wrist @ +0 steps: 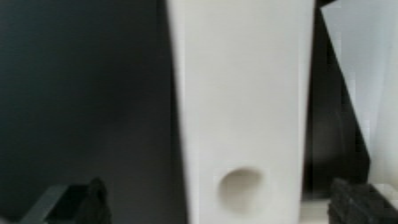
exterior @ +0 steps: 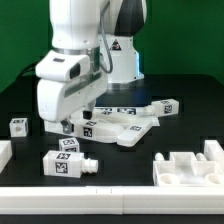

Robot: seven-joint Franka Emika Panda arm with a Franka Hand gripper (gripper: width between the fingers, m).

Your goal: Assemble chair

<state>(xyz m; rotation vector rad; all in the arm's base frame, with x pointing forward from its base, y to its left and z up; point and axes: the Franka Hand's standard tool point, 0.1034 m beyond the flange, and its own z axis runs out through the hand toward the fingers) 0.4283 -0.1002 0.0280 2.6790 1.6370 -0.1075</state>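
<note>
The chair is still loose white tagged parts on the black table. In the wrist view a long flat white slab (wrist: 240, 90) with an oval hole (wrist: 240, 187) runs between my dark fingers (wrist: 75, 205). Dark gaps show on both sides of it, so my gripper (wrist: 217, 205) is open and straddles the slab without touching it. In the exterior view the gripper (exterior: 72, 122) is low over the near end of a flat white piece (exterior: 128, 135). A blocky part with a peg (exterior: 68, 161) lies in front of it. A small cube (exterior: 18, 125) sits at the exterior view's left.
A second tagged white part (exterior: 162, 104) lies behind the flat piece. Large ribbed white pieces (exterior: 190, 168) stand at the front right of the exterior view, and another white piece (exterior: 5, 153) at the left edge. A row of tags (exterior: 115, 111) lies behind the gripper.
</note>
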